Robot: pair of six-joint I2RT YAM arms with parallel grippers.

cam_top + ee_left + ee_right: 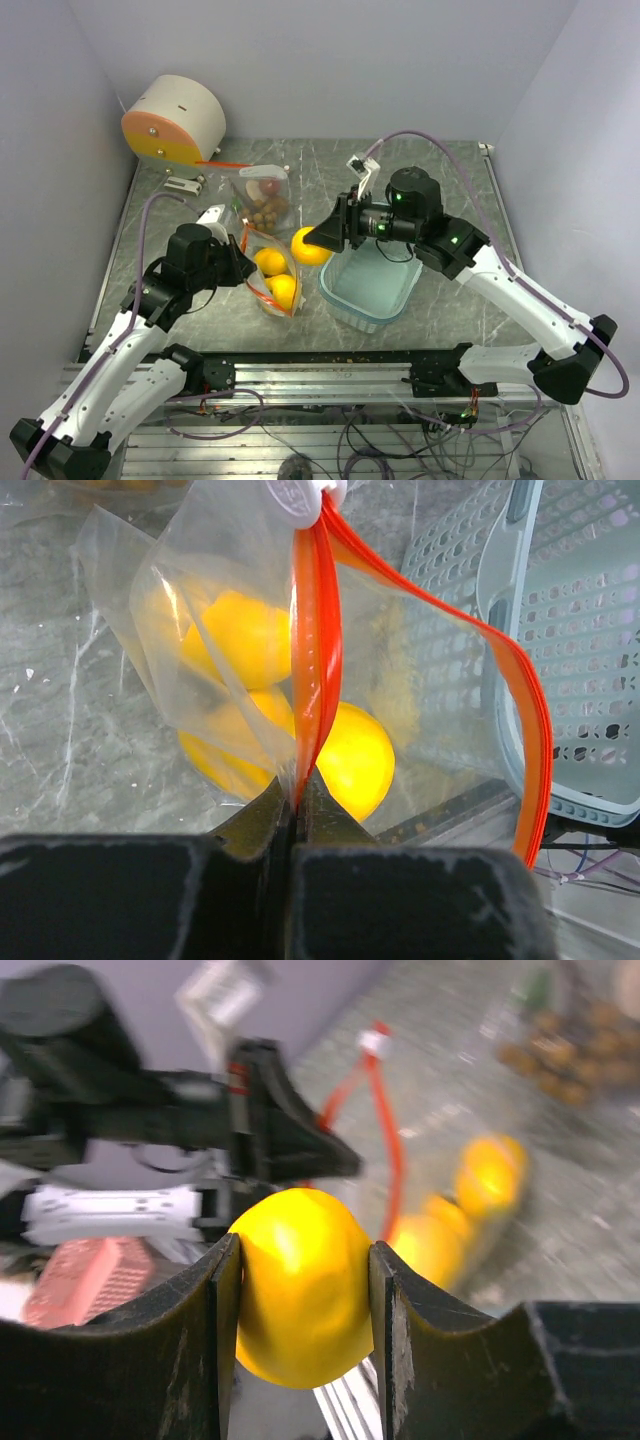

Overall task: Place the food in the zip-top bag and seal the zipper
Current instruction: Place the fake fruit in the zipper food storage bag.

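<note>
A clear zip-top bag (272, 280) with an orange zipper strip (318, 650) lies mid-table and holds three yellow-orange fruits (352, 760). My left gripper (243, 262) is shut on the bag's zipper edge (297, 798), holding the mouth up. My right gripper (322, 241) is shut on another yellow-orange fruit (300, 1285), held just right of the bag's mouth (308, 246). A second clear bag (265, 200) behind holds the brown fruit bunch (268, 212) and a small reddish fruit (267, 186).
A pale teal plastic basket (372, 285) stands right of the bag, under my right arm. A round cream and orange device (174, 121) sits at the back left. The table's front rail (320, 365) runs along the near edge.
</note>
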